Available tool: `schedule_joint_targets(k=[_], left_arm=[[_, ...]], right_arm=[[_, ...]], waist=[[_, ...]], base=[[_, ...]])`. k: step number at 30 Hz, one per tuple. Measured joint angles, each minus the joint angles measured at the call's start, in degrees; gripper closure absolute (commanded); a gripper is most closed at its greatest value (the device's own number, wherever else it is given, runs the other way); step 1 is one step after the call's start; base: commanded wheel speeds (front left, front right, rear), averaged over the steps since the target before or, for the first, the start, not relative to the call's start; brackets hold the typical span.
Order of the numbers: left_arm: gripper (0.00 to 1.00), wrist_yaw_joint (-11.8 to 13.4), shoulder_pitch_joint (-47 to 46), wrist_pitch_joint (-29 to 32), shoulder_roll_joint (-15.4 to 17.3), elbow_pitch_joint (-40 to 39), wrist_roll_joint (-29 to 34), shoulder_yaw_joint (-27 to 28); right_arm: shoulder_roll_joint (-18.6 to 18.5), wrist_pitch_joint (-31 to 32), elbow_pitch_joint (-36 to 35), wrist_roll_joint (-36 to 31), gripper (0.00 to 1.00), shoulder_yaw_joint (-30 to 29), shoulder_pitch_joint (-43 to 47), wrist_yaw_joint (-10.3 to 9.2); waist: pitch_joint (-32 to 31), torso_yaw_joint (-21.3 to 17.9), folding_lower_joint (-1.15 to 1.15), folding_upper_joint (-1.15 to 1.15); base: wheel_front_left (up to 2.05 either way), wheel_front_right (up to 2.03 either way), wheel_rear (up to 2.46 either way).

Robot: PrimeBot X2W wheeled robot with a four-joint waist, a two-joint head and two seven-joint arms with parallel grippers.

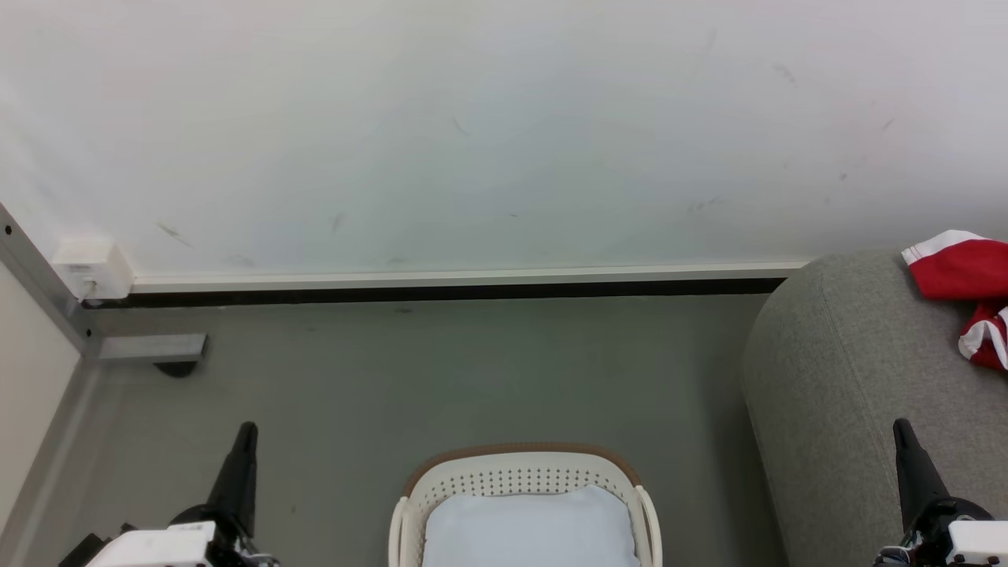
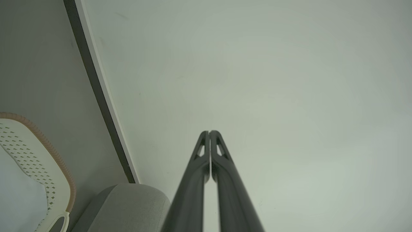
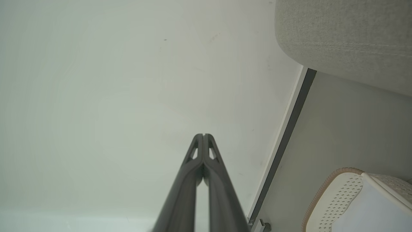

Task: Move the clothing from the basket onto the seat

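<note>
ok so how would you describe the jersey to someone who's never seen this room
Find the big grey sofa at the right of the head view. On it, near the picture's right edge, lies the crumpled jersey. It is red with white striped trim, unlike the plain pale pad in the basket.

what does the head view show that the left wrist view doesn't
Head view adds: the jersey lying on the sofa, and the right gripper. Left wrist view adds: a close look at the left gripper, its fingers shut tip to tip. Both share: the basket with its pale pad, the sofa's arm, wall and floor.
</note>
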Motion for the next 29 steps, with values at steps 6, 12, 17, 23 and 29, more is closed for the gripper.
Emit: schedule_joint_targets(k=[6, 12, 17, 23, 29], left_arm=[[1.00, 0.00, 0.00, 0.00, 0.00, 0.00, 0.00, 0.00], [1.00, 0.00, 0.00, 0.00, 0.00, 0.00, 0.00, 0.00], [1.00, 0.00, 0.00, 0.00, 0.00, 0.00, 0.00, 0.00], [1.00, 0.00, -0.01, 0.00, 0.00, 0.00, 0.00, 0.00], [1.00, 0.00, -0.01, 0.00, 0.00, 0.00, 0.00, 0.00]], right_arm=[[0.00, 0.00, 0.00, 0.00, 1.00, 0.00, 0.00, 0.00], [0.00, 0.00, 0.00, 0.00, 1.00, 0.00, 0.00, 0.00], [0.00, 0.00, 0.00, 0.00, 1.00, 0.00, 0.00, 0.00], [0.00, 0.00, 0.00, 0.00, 1.00, 0.01, 0.00, 0.00], [0.00, 0.00, 0.00, 0.00, 1.00, 0.01, 0.00, 0.00]], waist=[[0.00, 0.00, 0.00, 0.00], [0.00, 0.00, 0.00, 0.00], [0.00, 0.00, 0.00, 0.00], [0.00, 0.00, 0.00, 0.00], [0.00, 0.00, 0.00, 0.00]], base=[[0.00, 0.00, 0.00], [0.00, 0.00, 0.00], [0.00, 0.00, 0.00], [0.00, 0.00, 0.00], [0.00, 0.00, 0.00]])
